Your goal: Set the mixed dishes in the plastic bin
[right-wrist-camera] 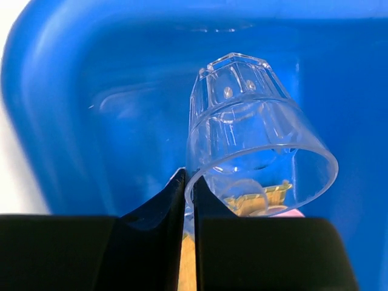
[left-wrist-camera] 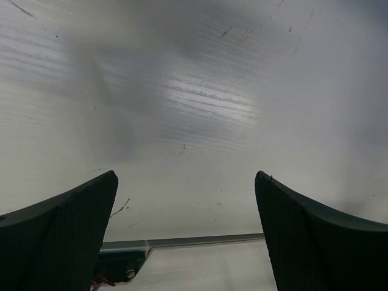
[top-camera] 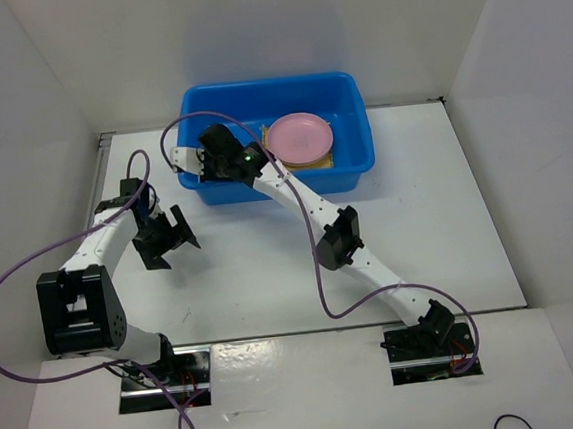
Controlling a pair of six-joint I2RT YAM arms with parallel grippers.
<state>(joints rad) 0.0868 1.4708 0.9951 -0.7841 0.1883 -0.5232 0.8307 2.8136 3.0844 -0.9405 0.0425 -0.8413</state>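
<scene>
Where the arms start, close to us, we see the left tool (top-camera: 168,235) hanging low over the white tabletop (top-camera: 427,212). Its two fingers are spread wide and hold nothing. Farther off, the right arm (top-camera: 306,208) stretches slanted across the tabletop and hides part of the near wall of the blue plastic bin (top-camera: 356,93). The right tool (right-wrist-camera: 189,177) is pressed almost together, pinching the rim of the tipped clear cup (right-wrist-camera: 254,139) inside the bin's left part. Beside it, the pink plate (top-camera: 300,135) lies on the straw mat (top-camera: 328,159).
</scene>
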